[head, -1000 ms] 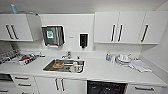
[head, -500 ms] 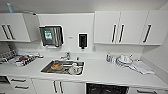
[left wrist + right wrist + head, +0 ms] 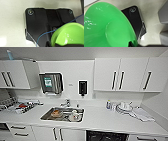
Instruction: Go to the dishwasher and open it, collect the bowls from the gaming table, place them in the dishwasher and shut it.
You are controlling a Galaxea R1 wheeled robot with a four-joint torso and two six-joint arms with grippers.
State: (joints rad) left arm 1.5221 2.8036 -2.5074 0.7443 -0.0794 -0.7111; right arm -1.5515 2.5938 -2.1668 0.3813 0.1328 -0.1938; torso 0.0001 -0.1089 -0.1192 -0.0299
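The dishwasher (image 3: 107, 136) is cut off by the head view's lower edge, only a dark strip of it showing under the counter (image 3: 105, 119). What lies in the sink (image 3: 63, 114) is too blurred to name. The lime-green bowl (image 3: 68, 36) runs past the left wrist view's edge, and the green bowl (image 3: 107, 27) past the right wrist view's; the fingers cannot be made out in either

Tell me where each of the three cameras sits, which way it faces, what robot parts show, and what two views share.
Head: high on the robot, facing forward and down at the white counter, sink and open dishwasher.
Left wrist: on the left arm, looking down at a light green bowl, the robot's dark base beyond it.
Right wrist: on the right arm, looking down at a green bowl, the robot's dark base beyond it.
Shared: both wrist views show a green bowl close up over pale floor.
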